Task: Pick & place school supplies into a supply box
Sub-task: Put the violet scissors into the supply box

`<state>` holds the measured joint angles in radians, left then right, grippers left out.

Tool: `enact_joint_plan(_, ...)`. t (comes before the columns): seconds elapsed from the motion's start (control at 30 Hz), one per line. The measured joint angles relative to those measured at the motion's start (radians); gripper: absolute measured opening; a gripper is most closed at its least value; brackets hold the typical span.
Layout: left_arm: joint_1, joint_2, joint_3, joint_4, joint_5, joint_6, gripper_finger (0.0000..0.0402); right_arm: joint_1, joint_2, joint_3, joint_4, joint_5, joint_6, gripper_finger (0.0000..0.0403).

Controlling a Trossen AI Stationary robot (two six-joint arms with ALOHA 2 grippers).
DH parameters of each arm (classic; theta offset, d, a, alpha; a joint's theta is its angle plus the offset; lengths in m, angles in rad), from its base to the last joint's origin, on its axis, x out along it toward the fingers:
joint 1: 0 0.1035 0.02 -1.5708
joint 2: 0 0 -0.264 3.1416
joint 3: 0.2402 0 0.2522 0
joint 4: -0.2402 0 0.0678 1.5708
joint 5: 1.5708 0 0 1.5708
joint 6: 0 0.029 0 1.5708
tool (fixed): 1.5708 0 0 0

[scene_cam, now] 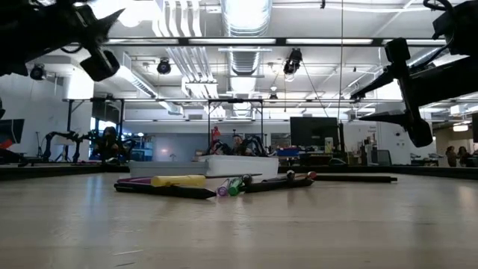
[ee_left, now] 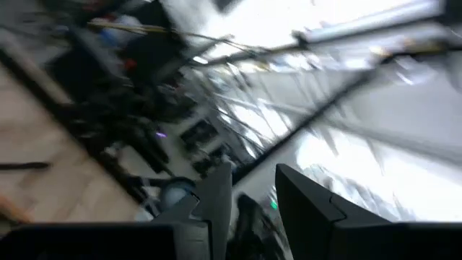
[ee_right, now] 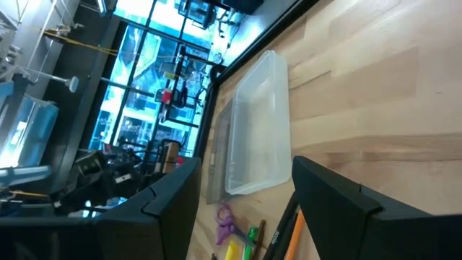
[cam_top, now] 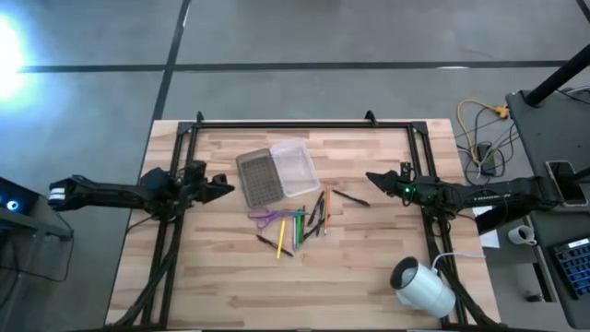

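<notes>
My left gripper (cam_top: 224, 187) hangs over the table's left side, fingers a little apart and empty. My right gripper (cam_top: 373, 177) hangs over the right side, fingers half open, empty too. Between them the clear tray (cam_top: 295, 168) lies on the table (cam_top: 369, 267) with its grey lid (cam_top: 257, 178) touching it. The pens and pencils (cam_top: 300, 224) and purple scissors (cam_top: 265, 218) lie loose just in front, outside the tray.

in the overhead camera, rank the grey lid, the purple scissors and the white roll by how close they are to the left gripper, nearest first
From the left gripper, at the table's left side:
1. Grey lid, just to its right, beside the clear tray.
2. Purple scissors, a little farther, at the left end of the pen pile.
3. White roll, far off at the table's right front corner.
</notes>
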<state>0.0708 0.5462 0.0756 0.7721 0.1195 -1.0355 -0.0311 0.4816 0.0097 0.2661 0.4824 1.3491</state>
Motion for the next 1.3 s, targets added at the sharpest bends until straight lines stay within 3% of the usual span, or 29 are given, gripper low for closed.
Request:
enact_joint_plan(0.17,0.003,0.138,0.125,-0.003,-0.077,0.007,0.0093,0.0,0.0,0.0,0.0,0.0,0.001,0.021)
enact_joint_plan(0.3,0.004,0.241,0.224,-0.096,0.016,0.175,0.0093,0.0,0.0,0.0,0.0,0.001,0.0,0.021)
enact_joint_plan(0.4,0.003,0.299,0.31,-0.333,0.057,0.187,0.0093,0.0,0.0,0.0,-0.001,0.003,0.0,0.021)
enact_joint_plan(0.5,0.004,0.341,0.43,-0.683,0.062,0.259,0.0093,0.0,0.0,0.0,-0.005,0.003,0.0,0.021)
enact_joint_plan(0.63,0.001,0.406,0.614,-1.108,-0.002,0.447,0.0093,0.0,0.0,0.0,-0.013,0.003,-0.004,0.021)
enact_joint_plan(0.77,0.001,0.484,0.766,-1.365,-0.043,0.663,0.0093,0.0,0.0,0.0,-0.04,-0.001,-0.002,0.021)
enact_joint_plan(0.97,0.002,0.603,0.845,-1.466,-0.047,0.828,0.0093,0.0,0.0,0.0,-0.051,-0.016,-0.011,0.021)
enact_joint_plan(1.17,-0.006,0.69,0.825,-1.478,-0.042,0.841,0.0097,0.0,-0.001,0.0,-0.052,-0.021,-0.03,0.021)
enact_joint_plan(1.3,-0.023,0.703,0.826,-1.471,-0.035,0.835,0.0123,0.0,-0.001,0.0,-0.053,-0.022,-0.034,0.021)
